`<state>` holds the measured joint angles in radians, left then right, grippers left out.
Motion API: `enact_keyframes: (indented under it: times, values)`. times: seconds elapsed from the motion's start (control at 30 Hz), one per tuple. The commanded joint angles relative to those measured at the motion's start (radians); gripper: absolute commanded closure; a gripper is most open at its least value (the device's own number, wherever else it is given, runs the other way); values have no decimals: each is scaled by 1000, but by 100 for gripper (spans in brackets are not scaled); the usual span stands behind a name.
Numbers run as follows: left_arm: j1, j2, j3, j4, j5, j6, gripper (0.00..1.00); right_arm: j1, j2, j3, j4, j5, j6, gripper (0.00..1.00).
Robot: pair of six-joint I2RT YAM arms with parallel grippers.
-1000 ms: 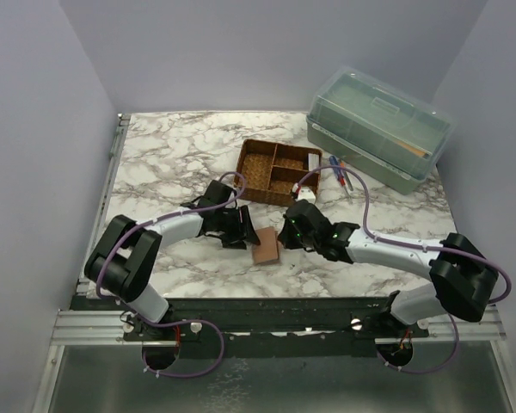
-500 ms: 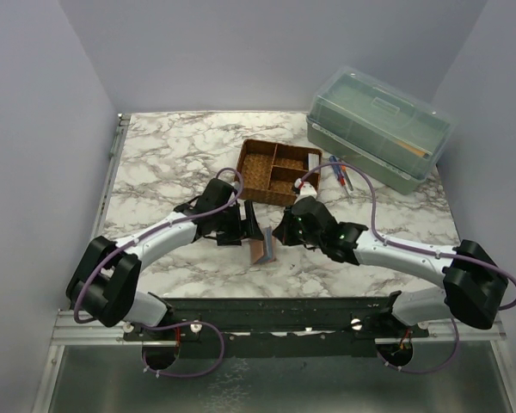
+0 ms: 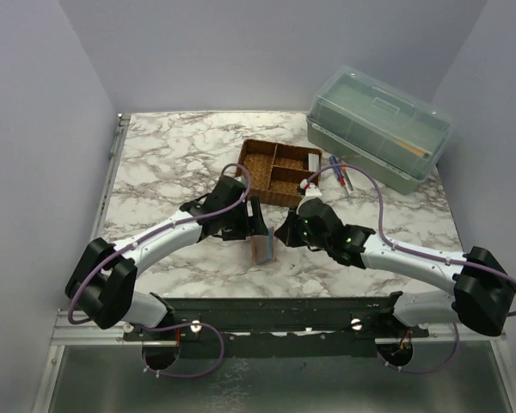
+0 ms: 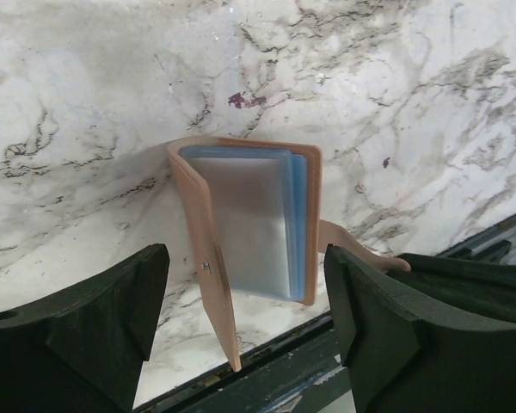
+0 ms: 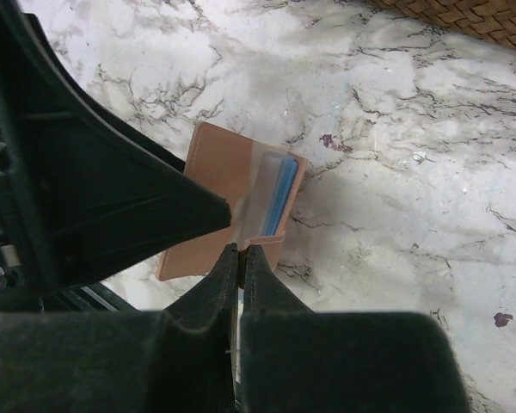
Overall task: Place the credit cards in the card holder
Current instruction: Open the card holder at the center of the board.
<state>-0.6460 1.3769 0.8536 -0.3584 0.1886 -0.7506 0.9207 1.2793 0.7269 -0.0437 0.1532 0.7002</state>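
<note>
1. Top view: the card holder (image 3: 262, 248) stands propped open on the desk (image 3: 172, 155), near its front edge and about midway left to right.
   - The left pincer (image 3: 254, 217) is just left of and behind it, and the right pincer (image 3: 284, 232) is close on its right.
   - Farther back sit a woven tray (image 3: 245, 163), two pens (image 3: 342, 176) and a green box (image 3: 378, 125) at the far right.
   - A pale patch (image 3: 313, 161) at the tray's right end may be the credit cards, but it is too small to tell.

2. Left wrist view: the left pincer (image 4: 245, 288) is spread wide and holds nothing, with a finger on either side of the open holder.
   - The bluish clear pockets (image 4: 258, 224) are in plain view.
   - Whether any pocket already holds a card I cannot tell.
   - The snap tab (image 4: 353, 245) runs off to the right.

3. Right wrist view: the right pincer (image 5: 239, 251) is closed tight at the holder's near edge. It seems to be nipping the tab and holding the holder open.
   - No loose card shows here.

4. Progress, as I judge it: the holder is open and steadied, which is only the preparation.
   - Neither pincer carries a card.
   - Fetching the cards and sliding them into the pockets looks wholly left to do.
</note>
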Motion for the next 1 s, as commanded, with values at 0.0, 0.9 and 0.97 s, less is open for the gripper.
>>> enact_keyframes:
  times: [0.0,0.9,0.97]
  values:
    - [-38,46,42,-56,-87,32,21,-5,-32,-13,30,-10,10,100]
    - [-69,126,42,2,-7,48,1,-5,-51,-37,15,8,12,100]
    - [-73,120,38,7,-5,43,1,-5,-48,-34,13,8,11,100]
